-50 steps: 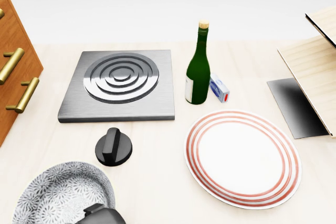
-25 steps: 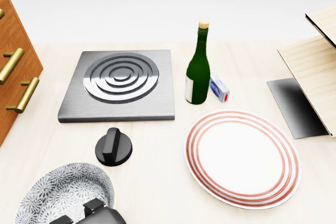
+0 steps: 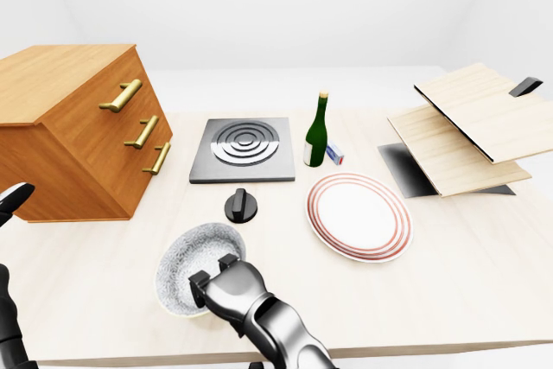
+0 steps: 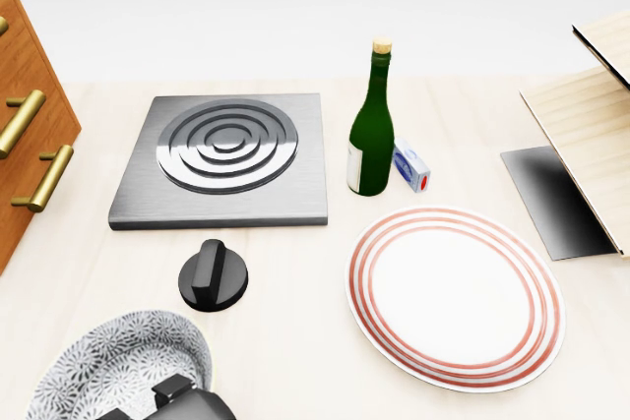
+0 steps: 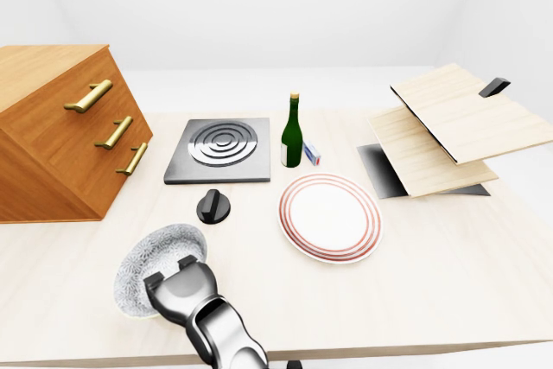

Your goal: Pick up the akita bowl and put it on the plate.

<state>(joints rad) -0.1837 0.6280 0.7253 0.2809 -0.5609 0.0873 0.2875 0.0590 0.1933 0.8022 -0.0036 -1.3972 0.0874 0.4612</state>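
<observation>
right robot hand [image 3: 220, 278] at akita bowl [image 3: 186, 257] rim, grip unclear | plate [image 3: 359, 215] bare | left robot hand unseen

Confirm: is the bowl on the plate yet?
No: the bowl sits on the table left of the plate, apart from it.

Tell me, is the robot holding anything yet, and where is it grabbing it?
The right hand has its fingers over the near rim of the akita bowl; whether they have closed on it cannot be told.
</observation>
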